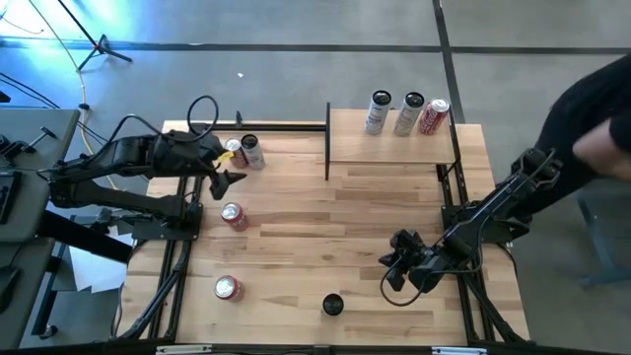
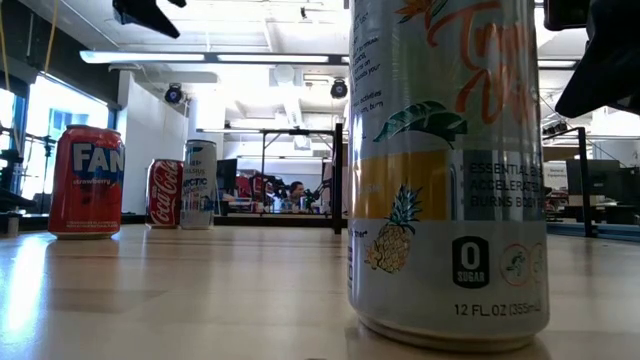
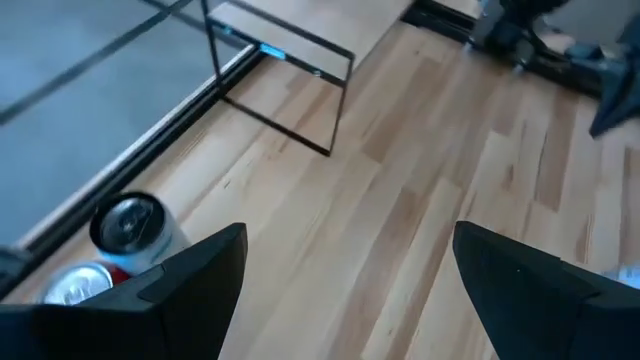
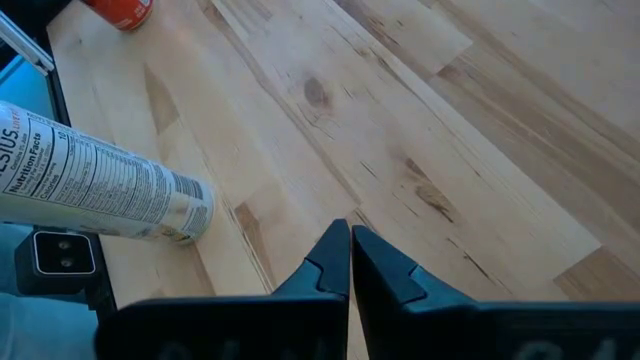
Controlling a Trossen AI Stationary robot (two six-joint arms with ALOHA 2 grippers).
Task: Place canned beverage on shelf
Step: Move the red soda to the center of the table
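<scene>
Two upright cans (image 1: 246, 152) wait just under your wide-open, empty left gripper (image 1: 219, 171), well apart from the shelf (image 1: 389, 148): rigid, smooth, slippery, probably full; clamp mid-wall; right gripper (image 1: 399, 258) closed, idle.

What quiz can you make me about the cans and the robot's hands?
1. How many cans stand on the shelf?
2. True or false: the right hand is open.
3. Which hand is nearer the pair of cans standing together on the tabletop? A: left hand. B: right hand.

Key: 1. Three. 2. False, its fingers are shut together. 3. A.
</scene>
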